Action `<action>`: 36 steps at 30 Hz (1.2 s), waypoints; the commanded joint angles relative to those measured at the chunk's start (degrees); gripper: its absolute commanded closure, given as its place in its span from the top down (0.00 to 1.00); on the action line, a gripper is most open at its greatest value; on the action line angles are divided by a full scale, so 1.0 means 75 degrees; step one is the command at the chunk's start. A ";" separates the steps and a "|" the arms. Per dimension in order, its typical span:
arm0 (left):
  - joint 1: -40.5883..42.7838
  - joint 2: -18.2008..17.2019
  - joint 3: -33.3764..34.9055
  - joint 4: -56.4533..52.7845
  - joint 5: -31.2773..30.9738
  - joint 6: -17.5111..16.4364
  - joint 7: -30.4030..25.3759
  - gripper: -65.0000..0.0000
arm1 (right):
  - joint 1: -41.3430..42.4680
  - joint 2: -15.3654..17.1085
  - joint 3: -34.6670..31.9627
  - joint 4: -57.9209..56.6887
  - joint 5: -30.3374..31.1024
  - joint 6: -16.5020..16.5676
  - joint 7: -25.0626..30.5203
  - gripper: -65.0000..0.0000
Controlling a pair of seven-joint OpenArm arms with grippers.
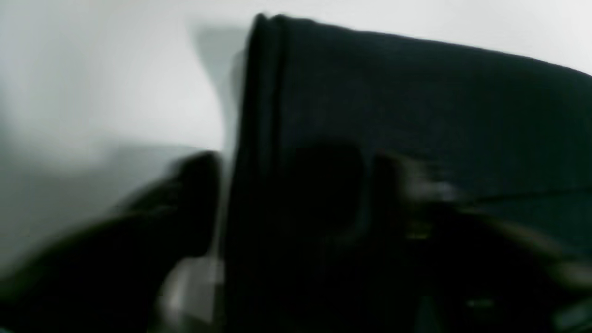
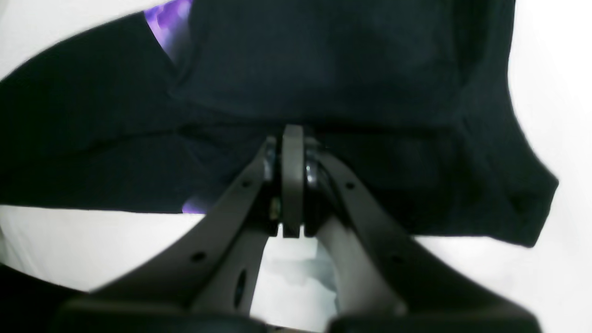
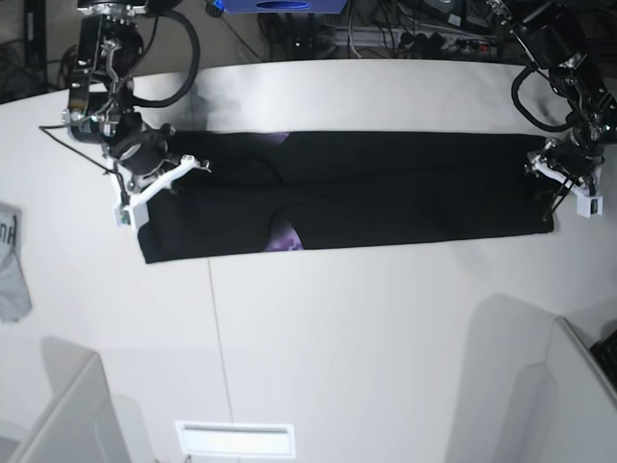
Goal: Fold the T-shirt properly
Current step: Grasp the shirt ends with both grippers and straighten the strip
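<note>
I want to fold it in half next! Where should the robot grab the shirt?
Probably the two short ends of the T-shirt, one per arm, coming in from the outer sides. It lies as a long flat band, and the left gripper and right gripper are already there.

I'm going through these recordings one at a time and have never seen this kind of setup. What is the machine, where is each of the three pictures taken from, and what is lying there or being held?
This is a robot with two arms working over a white table. The base view looks down from above. The other two pictures come from cameras mounted at the arms' wrists, looking past each gripper.

A black T-shirt lies stretched into a long band across the table, with a bit of purple print showing at a fold. The right gripper is at the band's end on the left of the overhead picture; its own camera shows the jaws closed together above the cloth. The left gripper is at the opposite end; its wrist picture is too blurred to tell whether it grips.

A small grey cloth lies at the table's far left edge, apart from the shirt.
</note>
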 commanded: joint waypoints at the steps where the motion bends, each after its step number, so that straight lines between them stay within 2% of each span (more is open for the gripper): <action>1: 0.0029 -0.0038 -0.0007 -0.0015 0.0144 -0.0063 0.0398 0.33 | 0.0070 0.0045 0.0028 0.0161 0.0071 0.0026 0.0164 0.00; 3: 0.0029 -0.0050 -0.0019 -0.0015 0.0144 -0.0063 0.0398 0.04 | 0.0070 0.0045 0.0028 0.0161 0.0071 0.0026 0.0164 0.00; 4: 0.0029 -0.0061 -0.0019 -0.0015 0.0144 -0.0063 0.0398 0.00 | 0.0070 0.0045 0.0028 0.0161 0.0071 0.0026 0.0164 0.00; 8: 0.0018 -0.0085 -0.0101 0.0020 0.0132 -0.0063 0.0386 0.00 | -0.0024 0.0033 0.0028 0.0173 0.0083 0.0026 0.0175 0.00; 12: 0.0018 -0.0085 -0.0723 0.0208 0.0132 -0.0063 0.0386 0.00 | -0.0141 -0.0013 0.0040 0.0173 0.0083 0.0026 0.0175 0.00; 21: 0.0475 -0.0026 -0.0875 0.2119 0.0132 -0.0063 0.0398 0.00 | -0.0188 -0.0201 0.0087 0.0173 0.0095 0.0038 0.0187 0.00; 27: 0.0897 0.0536 -0.0805 0.3302 0.0202 -0.0063 0.0398 0.00 | -0.0188 -0.0330 0.0098 0.0173 0.0095 0.0038 0.0187 0.00; 36: 0.1342 0.1275 0.0297 0.4498 0.0226 -0.0063 0.0445 0.00 | -0.0164 -0.0330 0.0098 0.0149 0.0095 0.0038 0.0187 0.00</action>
